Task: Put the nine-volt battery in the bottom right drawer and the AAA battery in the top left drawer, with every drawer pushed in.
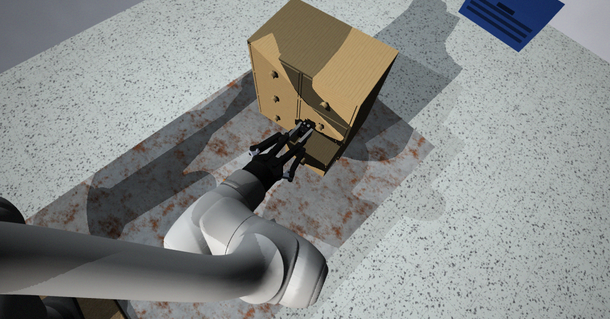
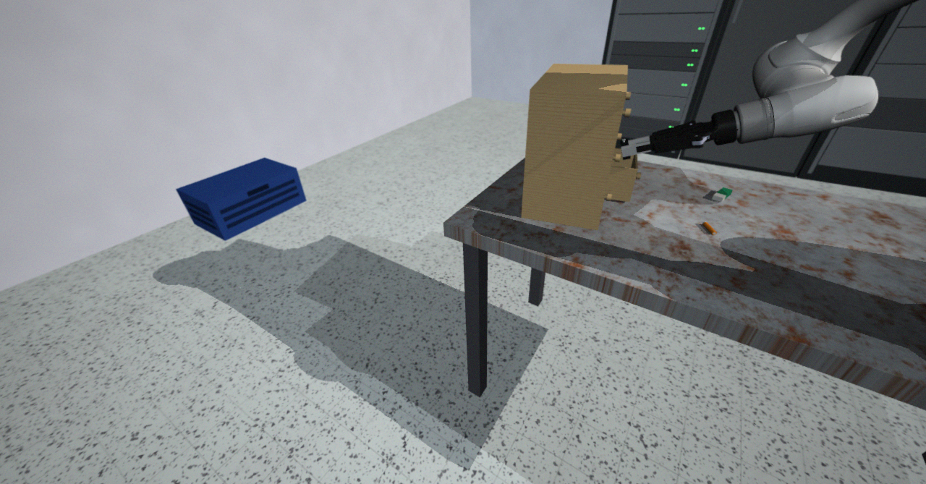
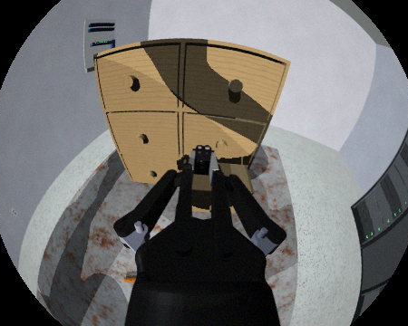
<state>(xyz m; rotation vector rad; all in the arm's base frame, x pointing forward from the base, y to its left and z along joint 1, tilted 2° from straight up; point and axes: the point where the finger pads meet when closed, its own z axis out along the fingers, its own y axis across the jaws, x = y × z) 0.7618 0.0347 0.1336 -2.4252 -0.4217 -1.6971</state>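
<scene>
Your gripper [image 1: 301,130] was closed on the nine-volt battery [image 1: 303,128], the fingers pinching its dark body, its two terminals facing up in the top view; you saw the same pinch in the wrist view, with the battery at the fingertips. Directly beneath the gripper stood the bottom-right drawer [image 1: 321,148] of the small chest [image 1: 324,48], pulled part way out; the battery hung above its open tray, clear of it, close to the chest's front. Ahead of the gripper, the other five drawers looked flush. Behind the gripper, toward your arm, the orange AAA battery [image 2: 709,227] lay on the rusty worktop [image 2: 809,222], well apart from the chest; a green-and-white block [image 2: 718,192] lay near it, also behind the gripper.
</scene>
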